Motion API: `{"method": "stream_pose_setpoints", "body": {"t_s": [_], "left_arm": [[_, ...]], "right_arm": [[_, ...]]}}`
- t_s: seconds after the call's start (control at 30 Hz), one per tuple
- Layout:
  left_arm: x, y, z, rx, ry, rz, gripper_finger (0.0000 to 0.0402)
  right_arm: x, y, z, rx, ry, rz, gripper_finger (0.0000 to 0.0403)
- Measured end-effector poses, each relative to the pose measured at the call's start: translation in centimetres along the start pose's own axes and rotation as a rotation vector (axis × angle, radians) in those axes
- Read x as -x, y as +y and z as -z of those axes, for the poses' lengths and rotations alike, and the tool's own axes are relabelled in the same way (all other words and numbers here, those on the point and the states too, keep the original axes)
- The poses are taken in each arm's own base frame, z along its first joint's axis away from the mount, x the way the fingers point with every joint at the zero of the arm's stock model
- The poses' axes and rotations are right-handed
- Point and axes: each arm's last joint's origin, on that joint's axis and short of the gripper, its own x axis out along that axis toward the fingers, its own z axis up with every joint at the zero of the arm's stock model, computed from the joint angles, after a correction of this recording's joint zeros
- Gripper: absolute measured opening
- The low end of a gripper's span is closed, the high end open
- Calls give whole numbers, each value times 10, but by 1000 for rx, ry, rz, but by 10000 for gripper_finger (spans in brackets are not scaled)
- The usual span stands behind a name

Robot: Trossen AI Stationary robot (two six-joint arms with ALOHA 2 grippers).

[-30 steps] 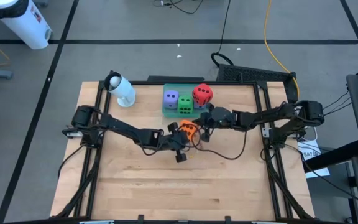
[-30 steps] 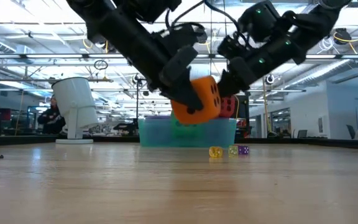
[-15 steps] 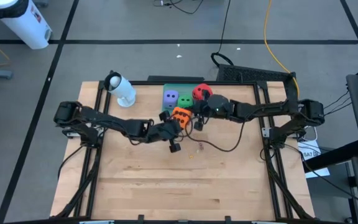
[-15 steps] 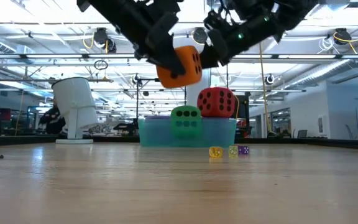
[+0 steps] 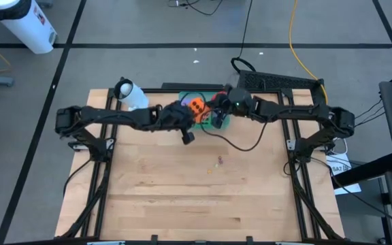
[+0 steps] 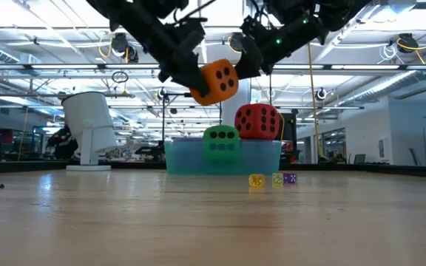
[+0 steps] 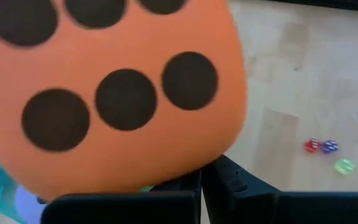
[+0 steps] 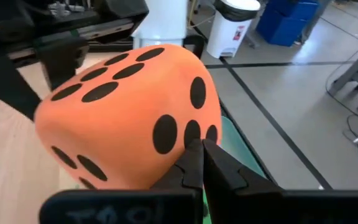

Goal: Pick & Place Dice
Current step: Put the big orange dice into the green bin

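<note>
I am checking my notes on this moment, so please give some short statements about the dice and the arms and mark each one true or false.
1. The orange die is held up in the air. True.
2. The red die lies on the bare table. False: it sits up at the teal tray, beside the green die.
3. Three tiny dice lie on the wood. True.
4. The left gripper is parked at the table's edge. False: it is at the orange die over the tray.
5. The white cylinder has fallen off the table. False: it is on it.

Two dice sat in the tray; a third die hung above the tray, three tiny dice lay before it, a cylinder left.
</note>
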Motion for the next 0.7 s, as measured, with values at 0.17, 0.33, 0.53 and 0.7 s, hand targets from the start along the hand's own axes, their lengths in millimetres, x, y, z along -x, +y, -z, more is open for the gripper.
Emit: {"method": "stream_pose_setpoints", "body": {"t_s": [0.17,0.33,0.53,0.7], "left_arm": [[-4,17,1,29,16,-20,5],[-4,22,2,36,28,-21,2],[-4,22,3,45,41,-28,3],[-4,25,7,43,83,-93,5]], "right_arm": [[0,-8,1,-15,1,10,0],[-1,-13,2,-41,-1,-24,0],[-17,-17,11,-103,-9,-36,0],[-28,-20,21,-110,22,-33,0]]}}
